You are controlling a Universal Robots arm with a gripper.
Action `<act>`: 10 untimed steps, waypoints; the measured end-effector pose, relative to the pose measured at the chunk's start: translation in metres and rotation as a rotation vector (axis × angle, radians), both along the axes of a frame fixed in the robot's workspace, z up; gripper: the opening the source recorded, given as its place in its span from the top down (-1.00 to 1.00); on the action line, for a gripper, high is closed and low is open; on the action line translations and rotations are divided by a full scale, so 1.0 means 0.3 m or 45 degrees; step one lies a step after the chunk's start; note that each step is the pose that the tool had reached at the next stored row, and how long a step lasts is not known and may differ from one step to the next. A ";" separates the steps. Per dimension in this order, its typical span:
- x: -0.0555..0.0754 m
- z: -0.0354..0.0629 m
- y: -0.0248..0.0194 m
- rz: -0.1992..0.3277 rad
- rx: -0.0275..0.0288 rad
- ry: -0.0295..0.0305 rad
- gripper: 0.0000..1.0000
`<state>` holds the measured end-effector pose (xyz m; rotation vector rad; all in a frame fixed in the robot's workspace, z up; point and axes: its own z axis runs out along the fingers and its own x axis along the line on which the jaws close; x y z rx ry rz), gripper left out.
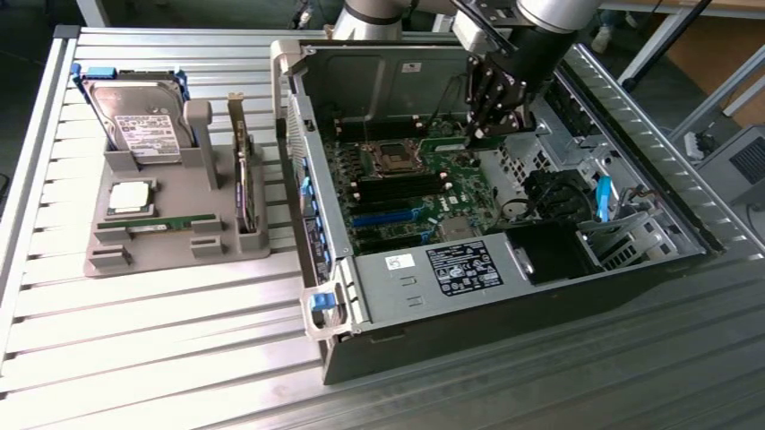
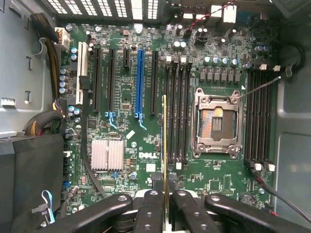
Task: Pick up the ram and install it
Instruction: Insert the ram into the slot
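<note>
Ram (image 2: 165, 141): thin green stick seen edge-on in the wrist view, pinched between the gripper (image 2: 166, 196) fingers (image 2: 150, 209). Jaws were closed on its two faces, w/ only the board's thickness between them. The stick ran parallel to the black memory slots (image 2: 178, 111), over the edge of that bank farthest from the CPU socket (image 2: 217, 124). Contact w/ a slot could not be judged.

Exterior view: gripper (image 1: 496, 121) hung inside the open PC case (image 1: 478, 296), above the motherboard (image 1: 413, 193) near its far end.

Surroundings on the board: blue expansion slot (image 2: 140, 82), finned heatsink (image 2: 108, 154), and a second bank of slots (image 2: 260, 121) beyond the socket, w/ a thin wire (image 2: 262, 85) crossing it. Black cable bundle (image 2: 43, 121) lay at the board's margin, apart from the stick.

Outside the case, toward the exterior view's left: grey parts holder (image 1: 179, 242) carrying a hard drive (image 1: 143, 121), a CPU chip (image 1: 129, 197), a twin green stick (image 1: 161, 224) lying flat, and an upright card (image 1: 245, 179).
</note>
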<state>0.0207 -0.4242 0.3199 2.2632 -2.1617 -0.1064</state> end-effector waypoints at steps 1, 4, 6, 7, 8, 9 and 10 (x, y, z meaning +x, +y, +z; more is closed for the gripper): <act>0.000 -0.003 0.000 0.000 0.0002 0.0000 0.75; 0.000 -0.010 0.000 0.000 0.0001 0.0000 0.75; 0.000 -0.013 0.000 0.000 0.0000 0.0000 0.75; 0.000 -0.014 0.000 0.000 0.0001 0.0000 0.75; 0.000 -0.018 0.000 0.000 0.0002 0.0000 0.75; 0.000 -0.020 0.000 0.000 0.0001 0.0000 0.75; 0.000 -0.022 0.000 0.000 0.0002 -0.0001 0.75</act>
